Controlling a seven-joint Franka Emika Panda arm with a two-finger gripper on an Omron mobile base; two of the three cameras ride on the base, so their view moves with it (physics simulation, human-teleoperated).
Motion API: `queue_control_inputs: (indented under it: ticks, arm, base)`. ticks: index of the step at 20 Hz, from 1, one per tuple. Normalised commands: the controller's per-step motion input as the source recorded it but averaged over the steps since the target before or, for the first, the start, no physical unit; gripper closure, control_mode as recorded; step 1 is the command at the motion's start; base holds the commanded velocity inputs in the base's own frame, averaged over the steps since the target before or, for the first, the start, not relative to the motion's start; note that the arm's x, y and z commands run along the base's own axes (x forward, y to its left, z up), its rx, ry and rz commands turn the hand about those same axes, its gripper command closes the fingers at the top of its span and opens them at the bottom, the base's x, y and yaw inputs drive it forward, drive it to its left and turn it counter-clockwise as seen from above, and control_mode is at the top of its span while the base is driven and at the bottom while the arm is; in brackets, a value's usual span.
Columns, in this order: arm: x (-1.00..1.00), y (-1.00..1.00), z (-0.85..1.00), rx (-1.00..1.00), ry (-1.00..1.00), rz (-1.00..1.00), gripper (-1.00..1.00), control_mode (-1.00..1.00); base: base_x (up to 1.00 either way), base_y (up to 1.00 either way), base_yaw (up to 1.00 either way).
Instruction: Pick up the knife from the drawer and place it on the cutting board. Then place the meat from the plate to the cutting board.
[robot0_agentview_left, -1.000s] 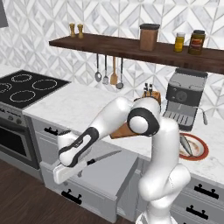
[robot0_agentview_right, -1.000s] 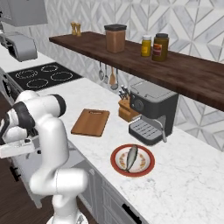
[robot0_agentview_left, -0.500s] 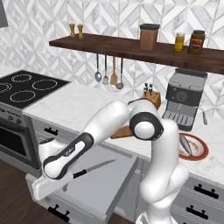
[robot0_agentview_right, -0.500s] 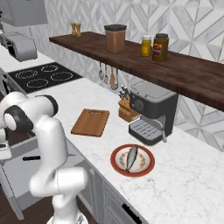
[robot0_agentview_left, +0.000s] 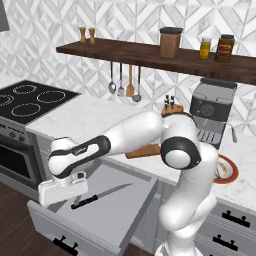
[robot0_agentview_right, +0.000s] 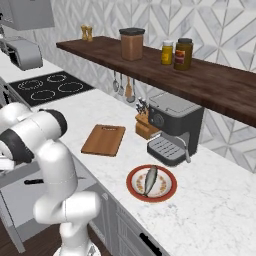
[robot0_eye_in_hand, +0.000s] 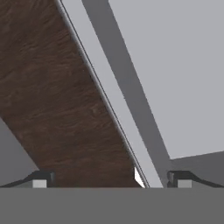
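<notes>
The drawer (robot0_agentview_left: 117, 212) stands pulled far out below the counter, and the knife (robot0_agentview_left: 98, 195) lies on its flat grey floor, black handle to the left. My gripper (robot0_agentview_left: 62, 192) hangs open over the drawer's front left corner, just left of the handle and holding nothing. In the hand view the fingertips (robot0_eye_in_hand: 41, 179) stand wide apart over the drawer's side wall (robot0_eye_in_hand: 120, 94). The cutting board (robot0_agentview_right: 104, 140) lies bare on the counter. The meat (robot0_agentview_right: 149, 180) rests on the plate (robot0_agentview_right: 134, 189) to the board's right. The knife's handle (robot0_agentview_right: 33, 181) shows in the drawer (robot0_agentview_right: 22, 200).
A coffee machine (robot0_agentview_right: 172, 127) and a wooden knife block (robot0_agentview_right: 143, 125) stand behind the board and plate. The stove (robot0_agentview_left: 27, 100) is to the left. Utensils (robot0_agentview_left: 125, 85) hang under the shelf (robot0_agentview_left: 150, 52). Dark wood floor (robot0_eye_in_hand: 57, 100) lies beside the drawer.
The drawer has slid further out toward the front. My hand moved with it, forward and to the left. The whole handle of the knife inside has come into view.
</notes>
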Motion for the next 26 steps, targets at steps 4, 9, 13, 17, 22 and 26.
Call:
queue_control_inputs:
  ticks: [4, 9, 13, 17, 22, 26]
  arm:
    - [0.01, -0.18, 0.01, 0.0, -0.01, -0.41, -1.0, -1.0]
    - [0.0, 0.0, 0.01, -0.08, -0.01, -0.43, -1.0, -1.0]
    - [0.1, -0.01, 0.0, -0.17, -0.03, -0.47, -1.0, -1.0]
    - [0.12, 0.0, 0.0, -0.22, -0.01, -0.49, -1.0, -1.0]
    - [0.19, 0.0, 0.01, -0.23, -0.01, -0.52, -1.0, -1.0]
    - [0.29, 0.0, 0.0, -0.19, -0.06, -0.49, -1.0, -1.0]
  base:
    - [0.0, 0.0, 0.0]
    - [0.0, 0.0, 0.0]
    - [0.0, 0.0, 0.0]
    - [0.0, 0.0, 0.0]
    - [0.0, 0.0, 0.0]
    - [0.0, 0.0, 0.0]
